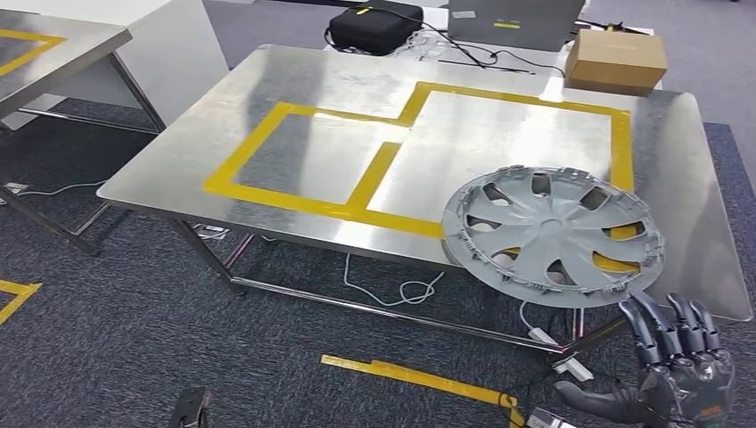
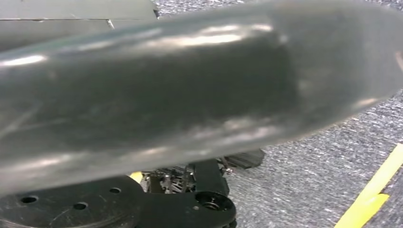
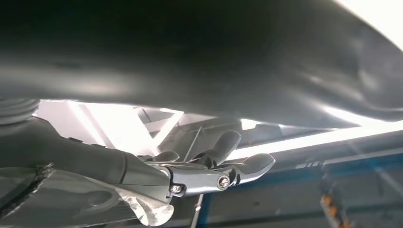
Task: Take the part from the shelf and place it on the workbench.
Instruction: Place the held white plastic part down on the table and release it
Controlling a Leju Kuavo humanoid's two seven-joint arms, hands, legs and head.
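From the head view I have the workbench [image 1: 294,98] ahead, a steel top with yellow tape [image 1: 357,201] marking two joined rectangles. The part, a grey hubcap [image 1: 553,234], lies at about 4 o'clock on the bench, over the near right corner of the larger rectangle and overhanging the near edge a little. My right hand [image 1: 677,366] is at 5 o'clock in the picture, just below the hubcap's near rim, with its fingers spread, the thumb out to the side and nothing in it. I judge it has let go, though I cannot tell whether the fingertips touch the rim. A cardboard box [image 1: 617,60] and a black bag [image 1: 374,25] sit beyond the far edge at 1 and 12 o'clock.

The left wrist view is mostly a blurred grey surface close to the lens, with carpet [image 2: 309,175] and a yellow floor strip [image 2: 375,194] at 4 o'clock. I cannot tell how the left hand is set.

In the right wrist view a dark blurred shape covers the upper half; under it the right hand's fingers [image 3: 247,166] reach out straight and apart, holding nothing.

I judge the placing as good as done: the hubcap rests on the bench. What is left is to draw the right arm back, and perhaps to nudge the hubcap further in from the edge.
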